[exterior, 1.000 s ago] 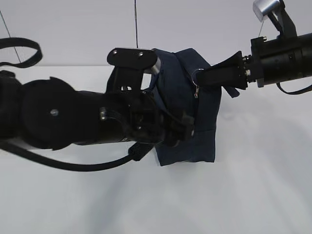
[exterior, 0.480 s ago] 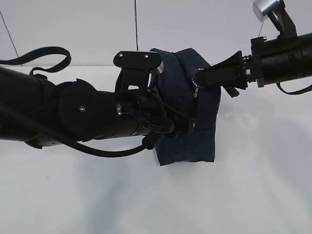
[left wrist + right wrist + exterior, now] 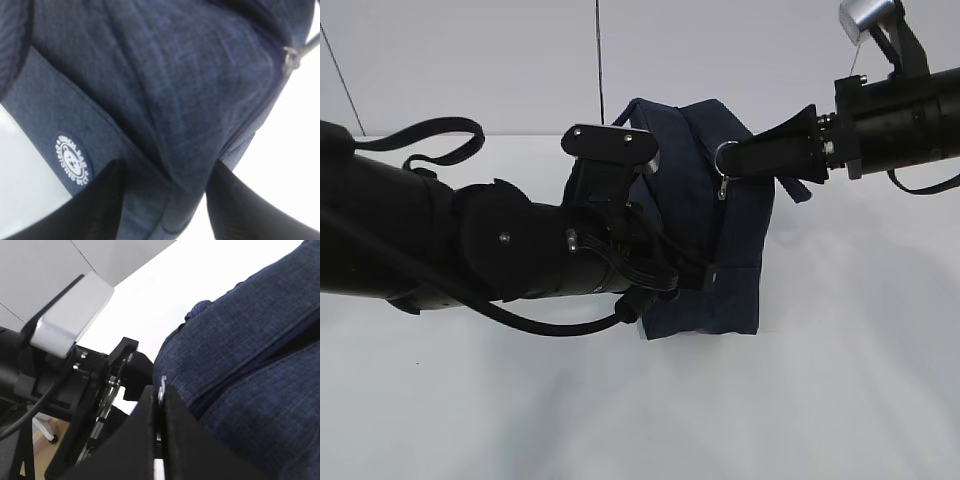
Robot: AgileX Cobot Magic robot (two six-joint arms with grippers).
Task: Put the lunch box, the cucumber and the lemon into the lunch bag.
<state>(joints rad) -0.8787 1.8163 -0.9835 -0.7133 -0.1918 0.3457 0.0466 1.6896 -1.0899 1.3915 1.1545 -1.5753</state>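
Two end effectors were seen at one lunch bag, which stood upright on the white tabletop. The right end effector was clenched on the silver ring pull. The left end effector was partly closed, with the bag's fabric between its fingers.

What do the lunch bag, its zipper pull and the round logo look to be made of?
Lunch bag: woven navy fabric, matte; the weave shows and it creases softly. Zipper pull: a shiny silver ring, probably metal. Round logo: white and flat on the cloth, seemingly printed or a rubbery patch; cannot tell which.
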